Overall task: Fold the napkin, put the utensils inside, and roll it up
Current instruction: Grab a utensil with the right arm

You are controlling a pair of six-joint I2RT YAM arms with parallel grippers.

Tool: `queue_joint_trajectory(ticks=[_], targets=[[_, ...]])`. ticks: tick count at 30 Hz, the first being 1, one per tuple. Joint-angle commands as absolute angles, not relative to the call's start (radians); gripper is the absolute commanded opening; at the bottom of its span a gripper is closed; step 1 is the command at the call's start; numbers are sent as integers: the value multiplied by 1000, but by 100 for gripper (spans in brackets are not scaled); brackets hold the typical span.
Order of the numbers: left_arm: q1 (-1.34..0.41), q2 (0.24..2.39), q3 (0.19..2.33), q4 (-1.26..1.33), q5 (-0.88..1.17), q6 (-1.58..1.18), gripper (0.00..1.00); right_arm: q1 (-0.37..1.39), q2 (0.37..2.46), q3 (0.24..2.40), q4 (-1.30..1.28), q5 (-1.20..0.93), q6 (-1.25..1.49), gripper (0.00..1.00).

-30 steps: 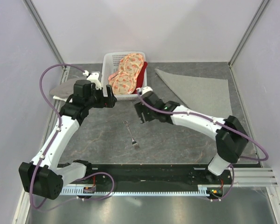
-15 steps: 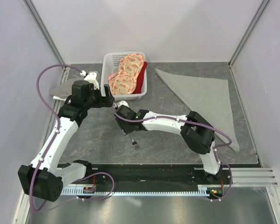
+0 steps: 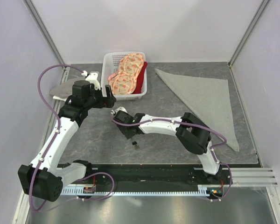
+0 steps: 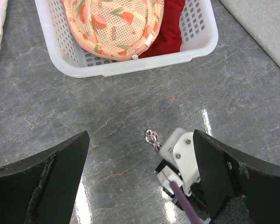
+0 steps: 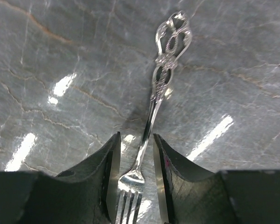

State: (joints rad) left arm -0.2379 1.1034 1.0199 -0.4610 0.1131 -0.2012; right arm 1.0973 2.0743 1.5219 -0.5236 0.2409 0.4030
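The grey-green napkin (image 3: 205, 98) lies flat as a triangle at the back right; its corner shows in the left wrist view (image 4: 266, 28). The silver fork (image 5: 155, 100) lies on the table, tines toward me (image 3: 136, 144); its ornate handle end shows in the left wrist view (image 4: 152, 136). My right gripper (image 3: 130, 133) is down at the table, jaws narrowly open on either side of the fork's neck (image 5: 136, 138), with small gaps on both sides. My left gripper (image 3: 108, 98) is open and empty (image 4: 140, 135), hovering in front of the basket.
A white basket (image 3: 107, 60) with orange-pink patterned cloths and a red cloth stands at the back centre (image 4: 130, 65). A grey-and-white cloth (image 3: 60, 88) lies at the left edge. The right arm stretches across the table's middle.
My right arm has swung left and lowered from beside the basket onto the fork, its jaws now straddling the neck. The napkin's near corner is now uncovered. The left arm has barely moved.
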Motion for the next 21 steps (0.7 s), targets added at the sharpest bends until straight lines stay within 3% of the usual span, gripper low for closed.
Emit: queue_joint_trajectory(ticks=[1,13,18,21], targets=[[-241,1108,1025,-419,141,-225,100,1106,2092,1509,-534,238,397,40],[-241,1104,1026,-419,141,-225,100,1106,2114,1468,-503,210,405,31],[-241,1098,1023,-420,133,-222,100,1106,2117,1447,-495,184,402,8],[-241,1097,1026,-419,132,-222,100,1106,2100,1425,-494,180,397,0]])
